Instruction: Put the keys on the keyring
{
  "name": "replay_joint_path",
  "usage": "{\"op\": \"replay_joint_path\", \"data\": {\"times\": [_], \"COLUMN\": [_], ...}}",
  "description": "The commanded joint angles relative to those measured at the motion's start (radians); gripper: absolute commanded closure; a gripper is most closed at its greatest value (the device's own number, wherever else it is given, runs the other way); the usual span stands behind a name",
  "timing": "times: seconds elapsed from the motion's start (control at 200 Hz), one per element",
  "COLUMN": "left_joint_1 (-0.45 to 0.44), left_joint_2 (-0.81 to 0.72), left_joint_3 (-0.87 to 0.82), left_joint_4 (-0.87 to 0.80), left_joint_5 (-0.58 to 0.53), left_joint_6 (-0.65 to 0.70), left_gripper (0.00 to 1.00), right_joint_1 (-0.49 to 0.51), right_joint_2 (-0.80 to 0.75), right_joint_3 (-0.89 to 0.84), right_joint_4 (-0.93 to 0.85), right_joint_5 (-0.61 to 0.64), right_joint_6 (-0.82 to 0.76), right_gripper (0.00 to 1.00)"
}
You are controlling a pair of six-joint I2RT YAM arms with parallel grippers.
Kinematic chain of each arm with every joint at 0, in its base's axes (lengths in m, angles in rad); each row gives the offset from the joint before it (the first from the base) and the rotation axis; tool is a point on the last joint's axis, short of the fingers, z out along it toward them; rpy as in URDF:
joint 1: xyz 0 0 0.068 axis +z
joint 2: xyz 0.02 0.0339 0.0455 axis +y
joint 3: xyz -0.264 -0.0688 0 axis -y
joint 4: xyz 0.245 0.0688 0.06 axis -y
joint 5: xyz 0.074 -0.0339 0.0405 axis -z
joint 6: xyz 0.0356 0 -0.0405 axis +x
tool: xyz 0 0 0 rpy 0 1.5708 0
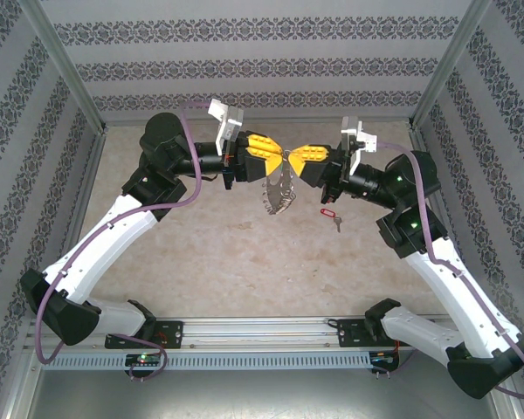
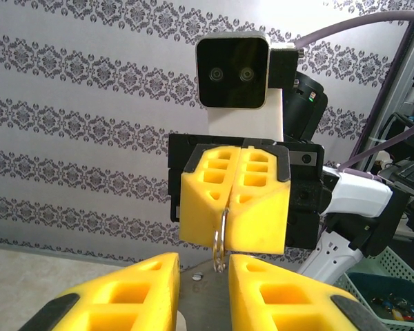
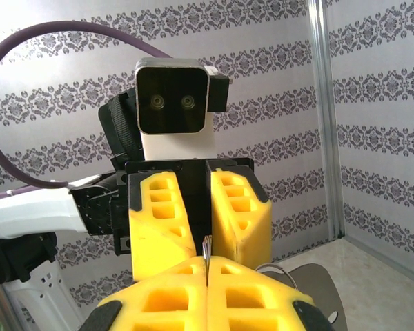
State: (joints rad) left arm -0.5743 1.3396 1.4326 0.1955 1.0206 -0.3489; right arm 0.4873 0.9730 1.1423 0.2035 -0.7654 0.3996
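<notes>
Silver key: the key (image 1: 336,224) with its red tag (image 1: 329,213) lies flat on the table (image 1: 201,253). It is off to the right arm's side of the keyring (image 1: 278,188), nearer the arm bases, well apart from it and touched by nothing.
Keyring: it hangs in the air above the table, its fringe of silvery pieces dangling from the spot where the two pairs of yellow fingers meet.
Right gripper: the right gripper (image 1: 294,155) is at the top of the keyring, its fingers pressed together on one thin wire ring (image 2: 222,238) of the fringe. The wire stands edge-on in the seam between them.
Left gripper: the left gripper (image 1: 275,154) faces it from the other side of the keyring. Its fingers stand apart, one on each side of that same wire ring with a gap showing, and I make out no pinch.
Key, handling: it is probably light, stiff and smooth. Lying flat, it offers the pads little edge to catch.
Key, where to hold: the plastic tag looks thicker and less slippery, so it should be the easier grip. The key's hole, too small to make out, must stay uncovered for threading.
Keyring, handling: the bunch as a whole is likely loose and swinging, though each small ring is likely stiff and springy. It is best held close to the ring being worked.
Risk: the thin wire could slip out from between the pads.
</notes>
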Motion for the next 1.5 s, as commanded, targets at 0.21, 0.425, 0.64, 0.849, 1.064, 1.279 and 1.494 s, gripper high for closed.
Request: {"op": "replay_joint_path", "data": {"times": [0.21,0.425,0.64,0.849,1.064,1.279,1.494], "left_joint_1": [-0.014,-0.019,-0.019,-0.019,-0.019,-0.016,-0.012], "left_joint_2": [-0.006,0.002,0.011,0.025,0.043,0.044,0.047], "left_joint_3": [0.005,0.002,-0.001,0.008,0.015,0.012,0.014], "left_joint_4": [0.096,0.103,0.114,0.119,0.126,0.124,0.12], "left_joint_5": [0.032,0.041,0.046,0.047,0.059,0.058,0.058], "left_joint_6": [-0.04,-0.051,-0.061,-0.061,-0.064,-0.061,-0.061], "left_gripper": [0.79,0.81,0.79,0.77,0.87,0.94,0.93], "right_joint_1": [0.027,0.031,0.033,0.037,0.037,0.036,0.037], "right_joint_2": [-0.026,-0.019,-0.009,0.007,0.009,0.003,0.013], "right_joint_3": [-0.032,-0.039,-0.051,-0.053,-0.054,-0.066,-0.078], "right_joint_4": [0.099,0.128,0.172,0.183,0.185,0.196,0.244], "right_joint_5": [0.036,0.043,0.055,0.046,0.051,0.067,0.074], "right_joint_6": [0.019,0.029,0.051,0.058,0.057,0.056,0.082], "right_gripper": [1.0,1.0,1.0,1.0,1.0,1.0,1.0]}}
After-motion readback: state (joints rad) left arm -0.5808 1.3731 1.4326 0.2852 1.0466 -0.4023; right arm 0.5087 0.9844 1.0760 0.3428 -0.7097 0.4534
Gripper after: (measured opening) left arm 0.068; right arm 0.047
